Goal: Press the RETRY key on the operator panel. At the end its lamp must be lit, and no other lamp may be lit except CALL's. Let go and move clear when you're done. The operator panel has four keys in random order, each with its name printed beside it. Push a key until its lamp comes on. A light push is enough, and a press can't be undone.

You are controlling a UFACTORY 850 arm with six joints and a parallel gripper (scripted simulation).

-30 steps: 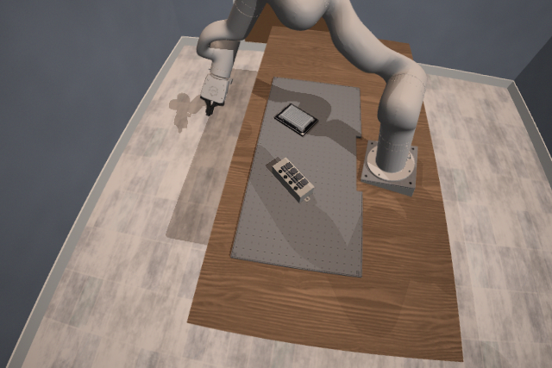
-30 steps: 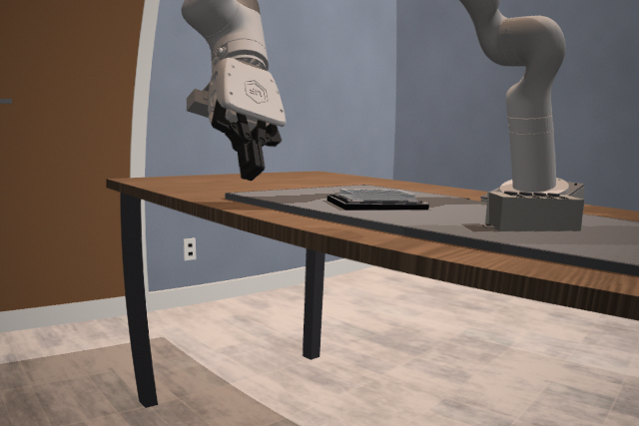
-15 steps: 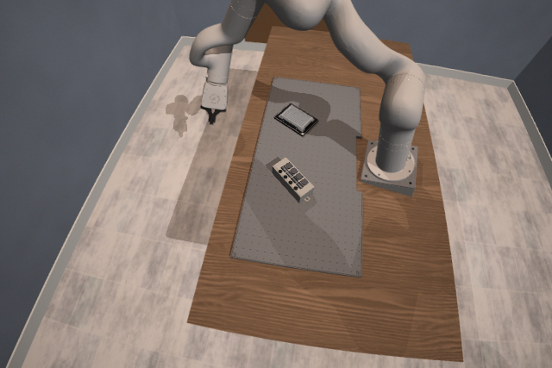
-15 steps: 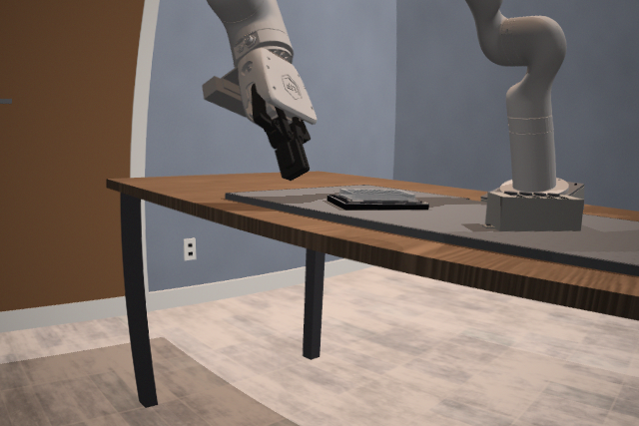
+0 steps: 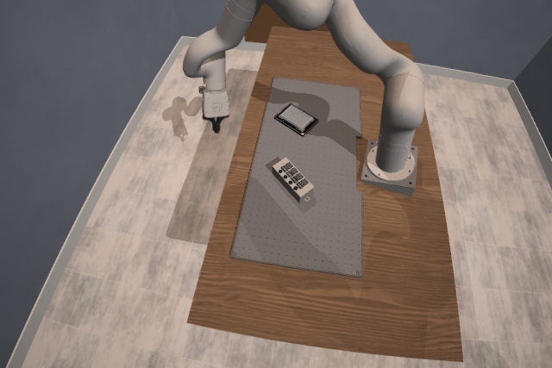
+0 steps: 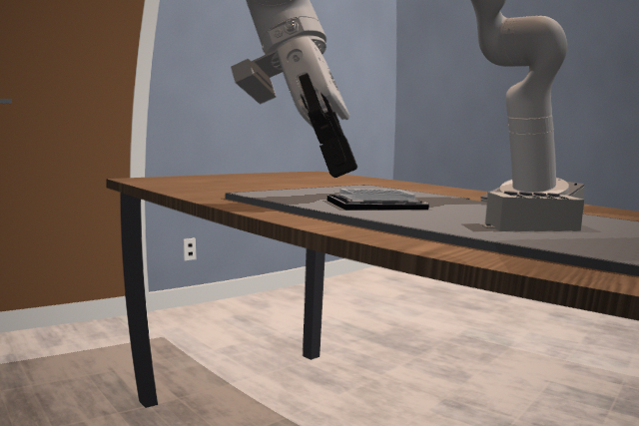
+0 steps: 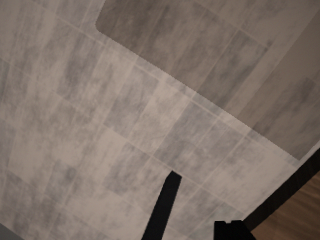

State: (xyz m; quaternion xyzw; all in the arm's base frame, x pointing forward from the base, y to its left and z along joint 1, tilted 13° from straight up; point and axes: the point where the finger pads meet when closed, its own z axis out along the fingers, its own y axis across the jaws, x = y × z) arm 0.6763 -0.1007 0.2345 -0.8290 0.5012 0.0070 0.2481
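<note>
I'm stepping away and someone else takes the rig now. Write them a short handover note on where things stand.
Gripper: shut, holding nothing, hanging beyond the table's left edge, over the floor.
Operator panel: on the grey mat mid-table, untouched; no lamp looks lit from the top view, and key names are too small to read.
A flat black tray lies further back.
Done: nothing pressed.
Left: bring the gripper over the panel, find RETRY, push lightly until its lamp lights.

beige operator panel [image 5: 292,178], four dark keys in a row, lying diagonally mid-mat

Overhead, low side view, wrist floorward
</note>
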